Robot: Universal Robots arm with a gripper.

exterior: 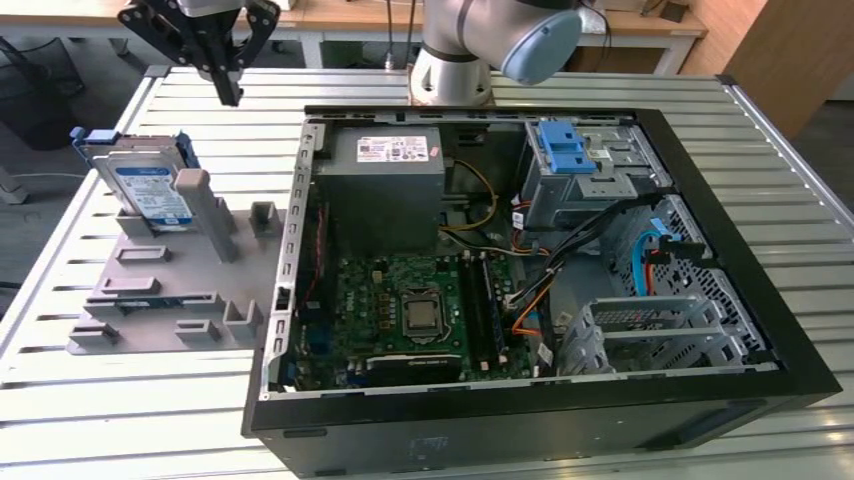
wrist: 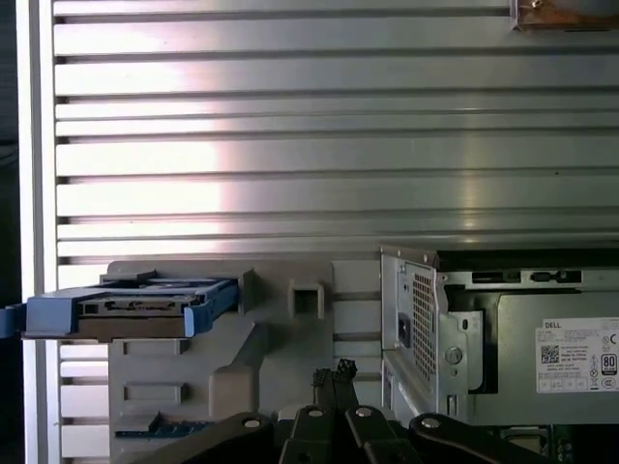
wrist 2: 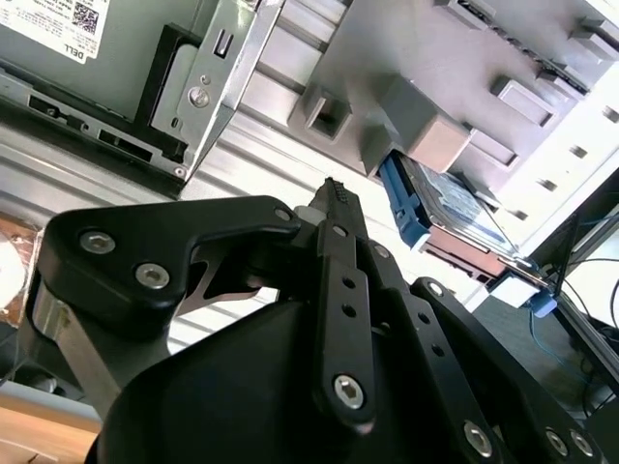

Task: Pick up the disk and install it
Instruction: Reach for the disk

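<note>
The disk (exterior: 144,186), a silver hard drive with a blue-and-white label and a blue frame, stands on edge in the grey holder (exterior: 160,290) at the exterior view's left. It also shows in both wrist views (wrist 2: 455,220) (wrist: 131,307). My gripper (exterior: 231,97) hangs above the table behind the holder, a little toward the computer case from the disk. It is not touching the disk. Its black fingers point down, pressed together with nothing between them, as seen in both wrist views (wrist 2: 334,193) (wrist: 334,372).
The open black computer case (exterior: 747,300) lies on the slatted metal table (exterior: 107,410). Inside are the grey power supply (exterior: 394,185), the motherboard (exterior: 400,310) and a grey drive cage with a blue latch (exterior: 567,150). The arm's base (exterior: 451,70) stands behind the case.
</note>
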